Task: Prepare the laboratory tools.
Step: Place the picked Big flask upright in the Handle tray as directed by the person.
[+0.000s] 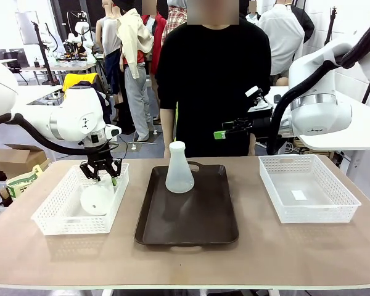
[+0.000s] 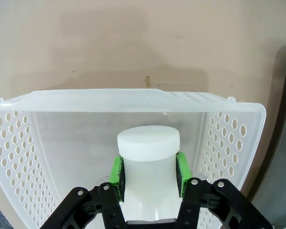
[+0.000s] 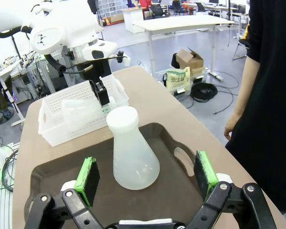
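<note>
Now left hand point(image 2: 148, 174) clamps flask point(image 2: 148, 162) neck between its pads.

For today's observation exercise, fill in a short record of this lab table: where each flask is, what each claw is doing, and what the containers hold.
Flask one: upright on the far end of the tray, standing free
Flask two: lying in the left basket, neck gripped
Left claw: shut on flask two's neck
Right claw: open, raised off the table near the person
Right basket: holds one small flat white piece
Person: standing at the far side behind the tray
</note>
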Tool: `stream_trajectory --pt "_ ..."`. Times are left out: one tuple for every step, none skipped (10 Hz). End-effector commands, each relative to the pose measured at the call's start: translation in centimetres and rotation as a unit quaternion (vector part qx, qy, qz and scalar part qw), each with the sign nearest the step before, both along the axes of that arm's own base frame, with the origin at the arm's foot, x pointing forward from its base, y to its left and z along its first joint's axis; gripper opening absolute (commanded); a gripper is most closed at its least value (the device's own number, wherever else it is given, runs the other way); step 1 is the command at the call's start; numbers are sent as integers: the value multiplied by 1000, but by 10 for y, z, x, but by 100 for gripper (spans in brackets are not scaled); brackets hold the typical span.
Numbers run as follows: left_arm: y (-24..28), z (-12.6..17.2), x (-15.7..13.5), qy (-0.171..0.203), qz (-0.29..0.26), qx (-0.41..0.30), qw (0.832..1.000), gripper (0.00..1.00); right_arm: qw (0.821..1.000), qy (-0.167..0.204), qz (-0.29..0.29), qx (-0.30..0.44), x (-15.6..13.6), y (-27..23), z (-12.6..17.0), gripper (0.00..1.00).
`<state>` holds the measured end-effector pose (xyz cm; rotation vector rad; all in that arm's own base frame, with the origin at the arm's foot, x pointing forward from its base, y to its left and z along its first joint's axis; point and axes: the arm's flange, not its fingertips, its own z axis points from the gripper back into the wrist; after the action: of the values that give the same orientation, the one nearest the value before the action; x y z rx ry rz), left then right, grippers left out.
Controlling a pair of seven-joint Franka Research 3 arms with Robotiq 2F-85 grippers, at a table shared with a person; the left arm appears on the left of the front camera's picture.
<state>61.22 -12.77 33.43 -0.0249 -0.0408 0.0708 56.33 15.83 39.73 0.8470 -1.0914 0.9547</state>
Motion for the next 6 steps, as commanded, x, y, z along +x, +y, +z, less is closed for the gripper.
stream_trajectory --pt "0 0 1 -6 -3 2 1000 0 1000 5 3 -3 1 0 0 100" --pt "0 0 1 -6 -3 2 1000 0 1000 5 3 -3 1 0 0 100" --pt "0 0 1 -6 -3 2 1000 0 1000 5 3 -3 1 0 0 100" --pt "0 0 1 -6 -3 2 1000 0 1000 5 3 -3 1 0 0 100" --pt "0 0 1 -6 -3 2 1000 0 1000 5 3 -3 1 0 0 100" --pt "0 0 1 -6 -3 2 1000 0 1000 5 3 -3 1 0 0 100"
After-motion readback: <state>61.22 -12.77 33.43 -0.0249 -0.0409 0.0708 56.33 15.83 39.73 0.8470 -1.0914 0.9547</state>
